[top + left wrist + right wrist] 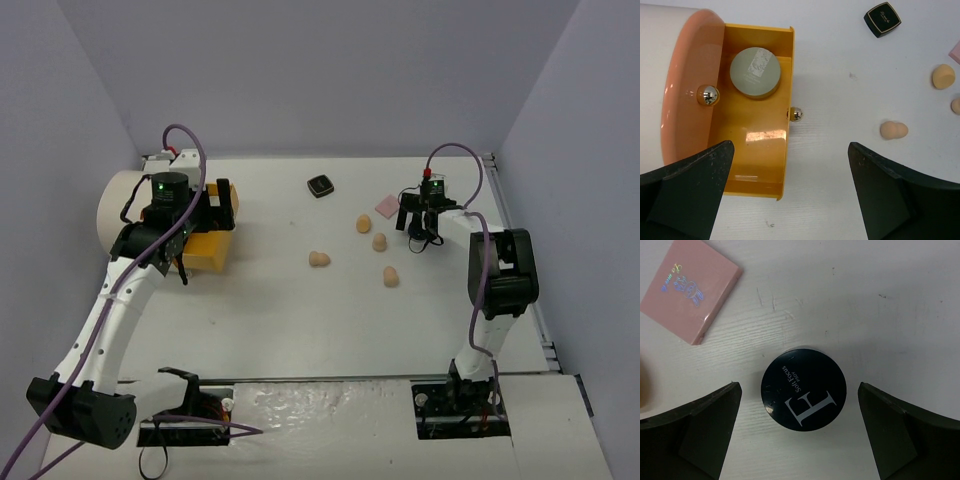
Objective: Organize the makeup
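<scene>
A pale green disc [755, 71] lies in the open orange drawer [760, 150]. My left gripper [790, 150] hangs open over the drawer's front corner [212, 212], holding nothing. A black square compact [320, 186] [882, 19] sits mid-table at the back. Several peach sponges [364, 223] [319, 259] [391, 276] lie scattered right of centre, one of them closest to the drawer [894, 130]. My right gripper [420, 225] [799, 387] stands open, straddling a dark round compact [803, 388] without touching it. A pink square pad [690, 287] [387, 206] lies just beside it.
The large cream cylinder [118, 205] with its orange front [687, 85] lies at the far left, and the drawer juts out toward the table's middle. Walls close in the back and both sides. The right table edge [540, 310] runs close behind the right arm.
</scene>
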You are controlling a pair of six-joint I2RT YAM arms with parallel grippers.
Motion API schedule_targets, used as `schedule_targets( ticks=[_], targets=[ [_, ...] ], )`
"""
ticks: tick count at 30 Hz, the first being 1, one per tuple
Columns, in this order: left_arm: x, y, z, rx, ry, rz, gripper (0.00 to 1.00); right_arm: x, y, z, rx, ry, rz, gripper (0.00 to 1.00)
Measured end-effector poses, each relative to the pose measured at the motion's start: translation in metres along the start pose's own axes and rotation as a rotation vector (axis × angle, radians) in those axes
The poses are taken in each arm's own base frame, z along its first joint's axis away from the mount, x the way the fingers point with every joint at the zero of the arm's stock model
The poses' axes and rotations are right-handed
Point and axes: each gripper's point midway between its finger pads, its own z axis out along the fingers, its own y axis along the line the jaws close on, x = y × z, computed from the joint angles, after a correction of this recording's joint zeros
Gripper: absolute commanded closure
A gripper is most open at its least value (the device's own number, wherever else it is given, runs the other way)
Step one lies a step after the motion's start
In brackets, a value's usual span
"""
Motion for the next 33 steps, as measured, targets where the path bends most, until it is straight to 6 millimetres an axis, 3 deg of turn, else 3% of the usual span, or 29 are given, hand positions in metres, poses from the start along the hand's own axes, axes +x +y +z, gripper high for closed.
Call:
schedule_targets(
  ticks=[8,11,12,15,18,21,24,27,29,33],
  targets=[
    [0.001,0.006,0.0,-0.026,0.0,0.0,0.03,0.014,-0.001,0.011,-0.014,0.043,-0.026,0.18],
    [0.001,0.006,0.001,-0.025,0.001,-0.001,0.03,0.014,0.001,0.011,-0.027,0.041,-0.032,0.35],
    [0.002,0.006,0.001,-0.025,0.001,-0.001,0.03,0.014,0.001,0.011,-0.028,0.041,-0.033,0.36],
    [0.002,0.006,0.001,-0.024,0.002,-0.001,0.03,0.013,0.003,0.011,-0.039,0.039,-0.038,0.61],
    [0.002,0.005,0.001,-0.021,0.002,-0.002,0.03,0.012,0.004,0.012,-0.047,0.032,-0.043,0.75],
    [0.002,0.005,0.001,-0.017,0.005,-0.002,0.03,0.012,0.007,0.012,-0.061,0.026,-0.043,0.86],
    [0.004,0.001,0.002,0.003,0.011,-0.002,0.03,0.015,0.01,0.007,-0.08,0.019,-0.051,0.9],
    [0.005,-0.005,0.002,0.037,0.019,-0.002,0.03,0.017,0.019,-0.013,-0.105,0.001,-0.078,0.91],
    [0.006,-0.011,0.002,0.069,0.023,-0.005,0.03,0.011,0.035,-0.037,-0.142,-0.044,-0.114,0.92],
    [0.008,-0.023,-0.001,0.136,0.039,-0.012,0.03,-0.008,0.1,-0.108,-0.307,-0.197,-0.225,0.91]
  ],
)
